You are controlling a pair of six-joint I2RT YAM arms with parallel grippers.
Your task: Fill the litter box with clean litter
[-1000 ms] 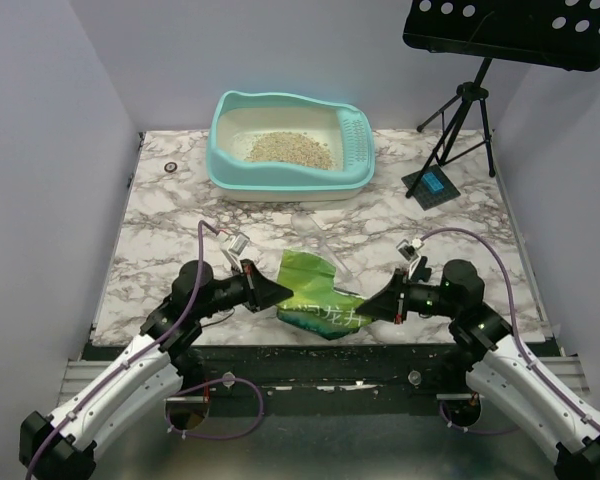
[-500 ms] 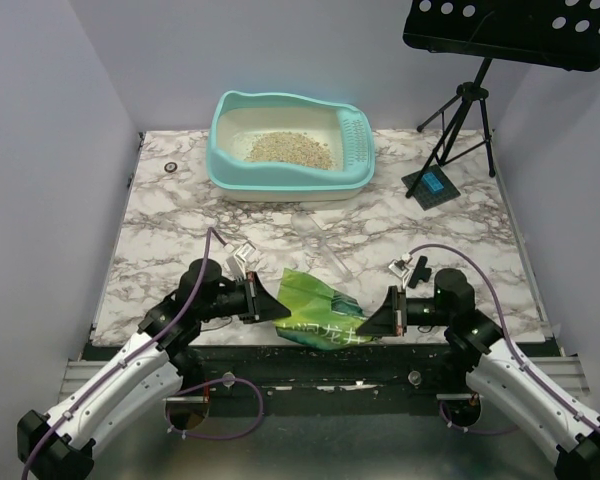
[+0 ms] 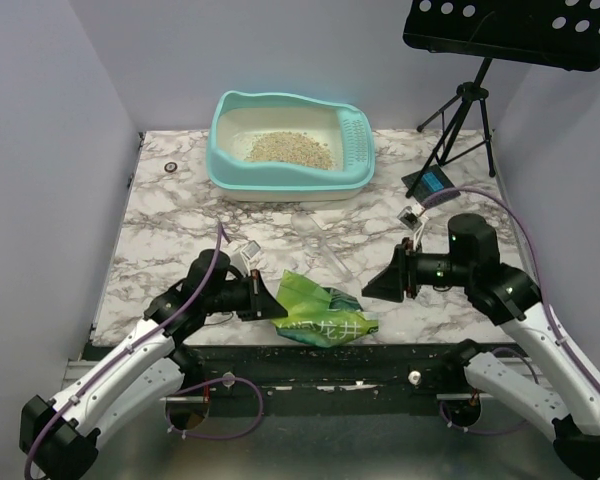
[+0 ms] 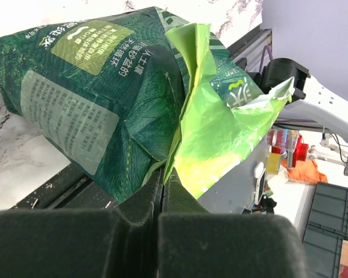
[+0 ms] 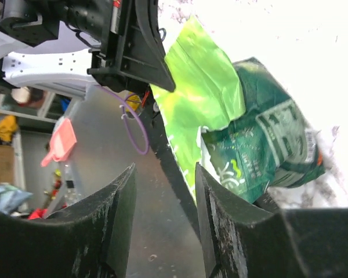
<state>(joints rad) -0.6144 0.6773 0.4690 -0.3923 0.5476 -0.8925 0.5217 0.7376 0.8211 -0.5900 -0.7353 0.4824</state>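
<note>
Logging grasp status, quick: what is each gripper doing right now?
Left gripper: closed, pinching the green litter pouch.
Right gripper: open, holding nothing.

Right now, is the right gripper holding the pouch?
No: the right gripper is open and off the pouch, which the left gripper clamps.

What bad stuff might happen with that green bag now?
Only the left tool pinches the green pouch, by its thin torn flap, which might rip or slip. The right tool is open and apart, so nothing else steadies it. The pouch lies at the table edge; contents may spill off.
</note>
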